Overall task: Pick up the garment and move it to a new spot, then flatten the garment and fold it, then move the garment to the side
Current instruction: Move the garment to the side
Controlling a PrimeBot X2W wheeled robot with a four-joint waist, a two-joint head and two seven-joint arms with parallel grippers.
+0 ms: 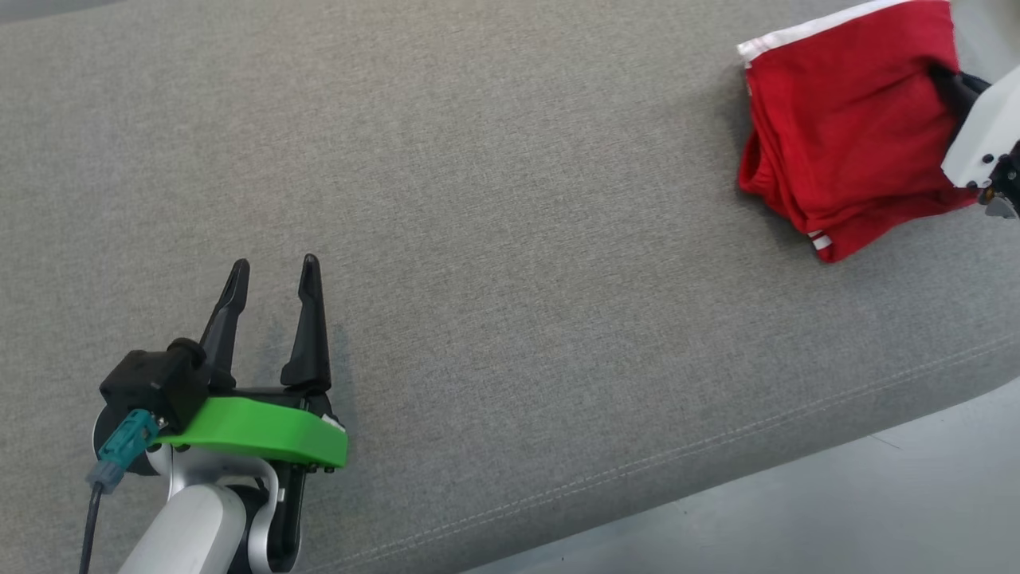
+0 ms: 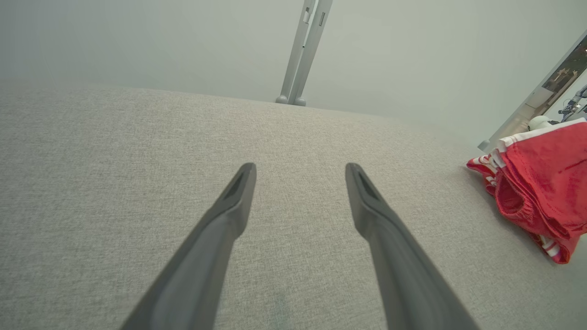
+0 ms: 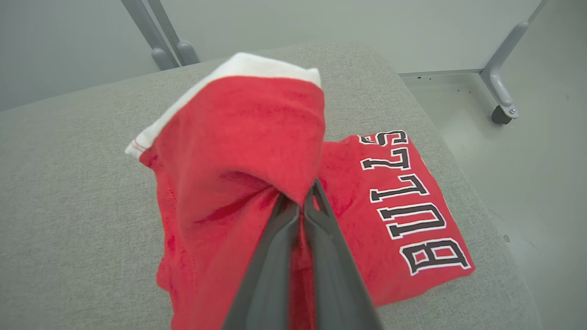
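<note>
Right gripper (image 3: 302,201): nearest your right wrist camera, its two dark fingers are pressed together on a fold of red cloth, which bunches over their tips
Red BULLS garment (image 3: 238,137): you have several layers pinched and raised, its white trim on top; the rest hangs with them, the black-and-white lettering facing up
Where the garment (image 1: 845,135) is: at the far upper right of your head view, folded into a thick bundle, close to the cushion's right end
Left gripper (image 1: 275,265): spread wide and holding nothing, it hangs over bare cushion at the lower left, well apart from the garment
Left wrist view: between your parted fingers (image 2: 367,201) lies plain grey weave; the garment (image 2: 545,183) shows at the right edge
Grey fabric cushion (image 1: 510,199): it lies beneath everything, with a stitched seam along its near edge
Green bracket (image 1: 255,430): on your left wrist, beside a teal connector (image 1: 127,442)
Pale floor (image 1: 876,510): beyond the near edge
Castor leg (image 3: 502,105): stands on the floor past the cushion's corner
</note>
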